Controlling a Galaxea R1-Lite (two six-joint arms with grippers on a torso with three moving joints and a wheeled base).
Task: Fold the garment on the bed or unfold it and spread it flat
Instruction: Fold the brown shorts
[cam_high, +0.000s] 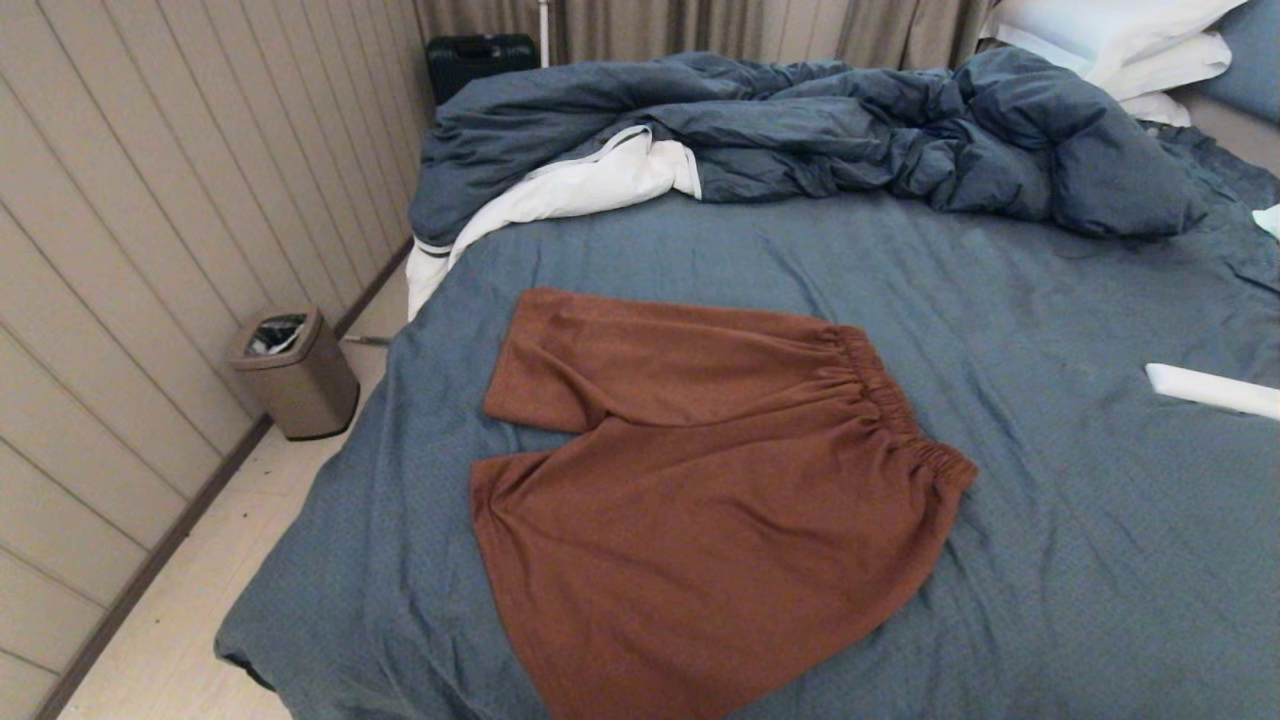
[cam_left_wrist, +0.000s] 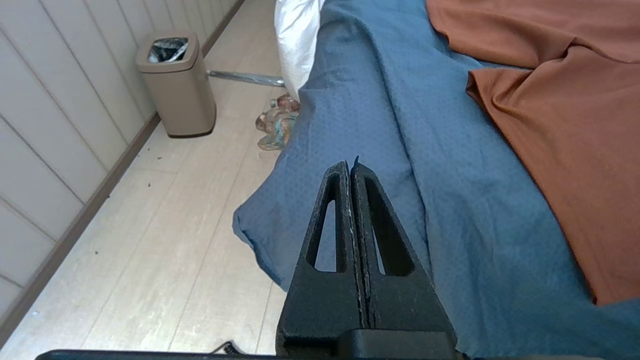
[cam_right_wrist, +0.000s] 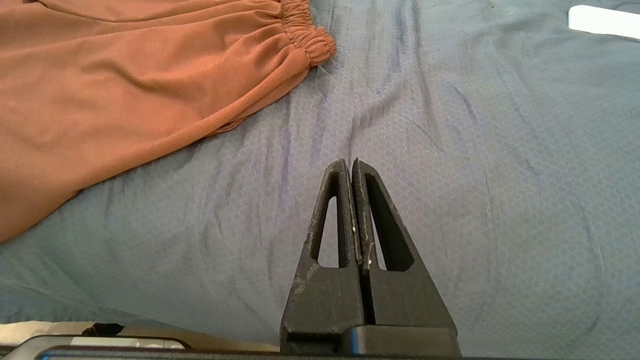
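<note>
Head view shows the garment (cam_high: 700, 480) lying on the near left part of the bed (cam_high: 1080, 560), both legs pointing left toward the bed's edge and the gathered waistband on the right. It is spread out almost flat: the two legs lie apart, with only soft ripples across the near leg and below the waistband. No fold has been made in it. If the aim is to spread it flat, that looks nearly done, with only light smoothing left; if the aim is to fold it, everything is still ahead, starting with a grasp on a leg hem or a waistband corner.

Neither arm appears in the head view. The left gripper (cam_left_wrist: 351, 165) hangs over the sheet at the bed's left edge, near the leg hems but apart from them, its jaws pressed together on nothing. The right gripper (cam_right_wrist: 350, 164) sits over bare sheet on the right of the waistband corner, jaws likewise closed and empty.
</note>
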